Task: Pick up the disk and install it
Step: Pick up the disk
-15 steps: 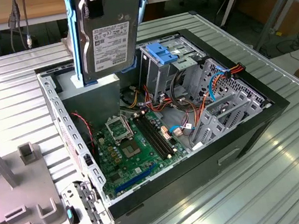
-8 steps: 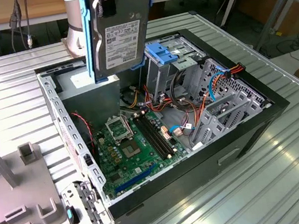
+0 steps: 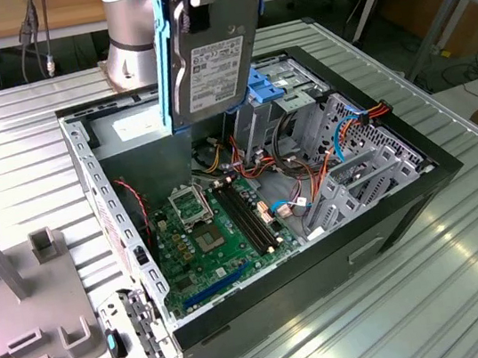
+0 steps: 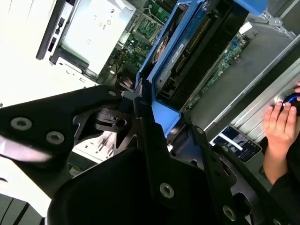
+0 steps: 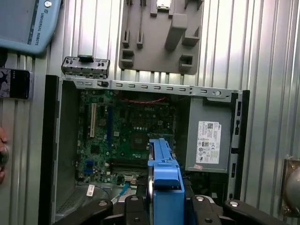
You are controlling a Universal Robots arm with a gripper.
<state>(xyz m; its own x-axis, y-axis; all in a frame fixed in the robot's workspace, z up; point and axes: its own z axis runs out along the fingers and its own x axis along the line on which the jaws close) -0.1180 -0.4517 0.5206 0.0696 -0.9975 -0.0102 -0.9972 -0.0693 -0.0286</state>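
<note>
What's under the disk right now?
The disk, held in the gripper, hangs above the open case; the green motherboard shows below. The spot straight beneath it is covered.

The arm (image 3: 129,42) is a thick round tube of brushed silver-grey metal, with a pale blue band at its upper end in the exterior view. The gripper (image 4: 159,115) is matte black all over: flat, angular link bars (image 4: 61,119) hinged on round pivots, and behind them a bulky, smooth black housing (image 4: 117,192). Bright silver screws (image 4: 21,123) with recessed heads dot the bars, two of them side by side on the broadest one. In the first wrist view each black bar shows one round silver screw head.
</note>
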